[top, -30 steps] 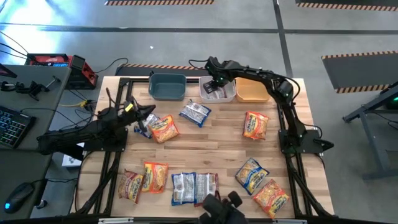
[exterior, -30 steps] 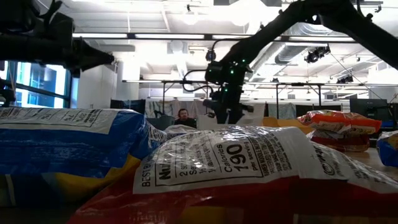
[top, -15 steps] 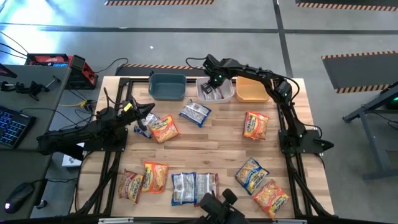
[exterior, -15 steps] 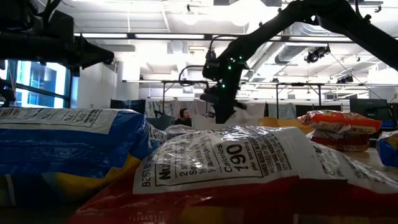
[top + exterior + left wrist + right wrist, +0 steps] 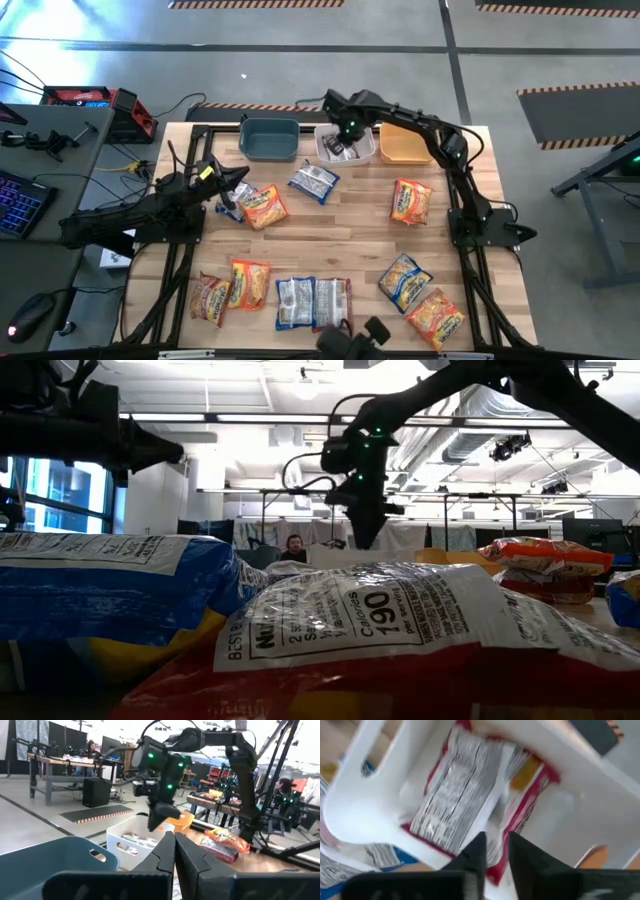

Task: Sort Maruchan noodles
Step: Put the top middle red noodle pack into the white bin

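My left gripper (image 5: pixel 240 180) is hanging over the left part of the wooden table (image 5: pixel 350 215) with its fingers (image 5: pixel 165 855) pressed flat together on nothing, and I am pointing it toward the bins. Just beside it an orange-red packet (image 5: pixel 264 207) is lying on the wood, partly over a blue-and-white one whose edge is showing at its left. Near the front edge on that side two more orange-red packets (image 5: pixel 230 288) are lying side by side, and next to them a blue-white packet (image 5: pixel 295 301) and a white-maroon packet (image 5: pixel 332 298) are touching. Along the far edge the dark-blue bin (image 5: pixel 270 139) is sitting first, then the white bin (image 5: pixel 348 146), then the orange bin (image 5: pixel 405 146). Another blue-and-white packet (image 5: pixel 314 182) is resting just in front of the gap between the blue and white bins. I am holding my right gripper (image 5: pixel 343 124) above the inside of the white bin, its fingers (image 5: pixel 476 851) standing a narrow gap apart and carrying nothing. Below them a white-maroon packet in the bin (image 5: pixel 470 795) is lying flat on the bin's floor, back side up, apart from my fingertips. Farther right, an orange packet (image 5: pixel 411 201) is lying on top of a maroon one in front of the orange bin, and near the front right corner a yellow-blue packet (image 5: pixel 404 280) and an orange-red packet at the corner (image 5: pixel 436 316) are lying close together.
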